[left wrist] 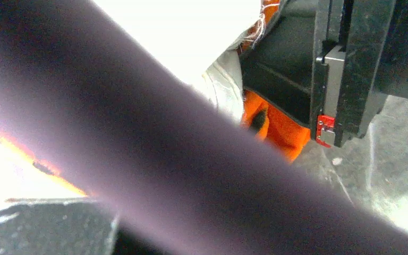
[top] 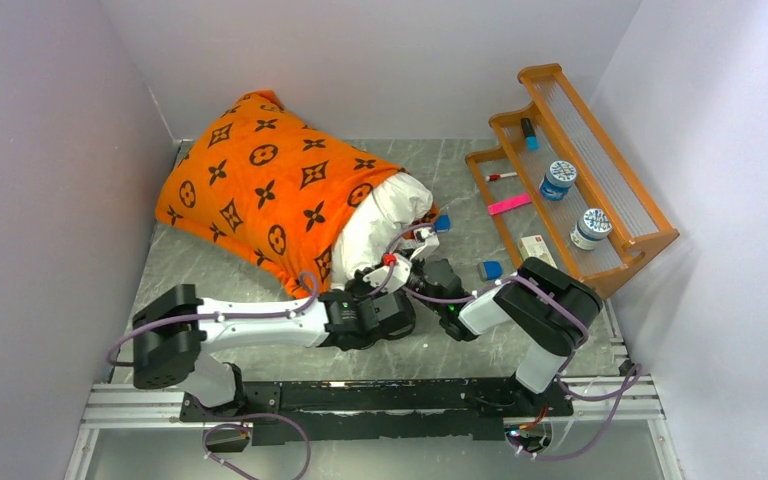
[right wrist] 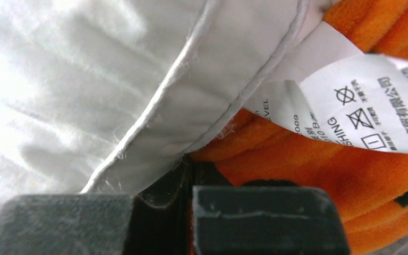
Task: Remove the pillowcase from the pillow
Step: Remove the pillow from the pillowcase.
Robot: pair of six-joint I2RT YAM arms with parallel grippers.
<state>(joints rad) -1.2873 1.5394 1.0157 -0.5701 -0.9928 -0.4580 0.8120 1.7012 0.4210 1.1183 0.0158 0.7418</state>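
Gripping pillow (right wrist: 85, 95) seam: right hand (right wrist: 188, 175) | left hand (top: 380, 285) clenched | pillowcase (top: 260, 180) half-on

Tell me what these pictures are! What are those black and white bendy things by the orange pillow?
They are two robot arms bolted to a table. One picture looks down from above; the other two come from small cameras on each wrist. An orange pillowcase covers most of a white pillow, which pokes out at one end. The right fingers are shut on the pillow's seamed edge. The left fingers are shut at the pillowcase opening; what they hold is hidden. A wooden shelf with small jars stands on the right.
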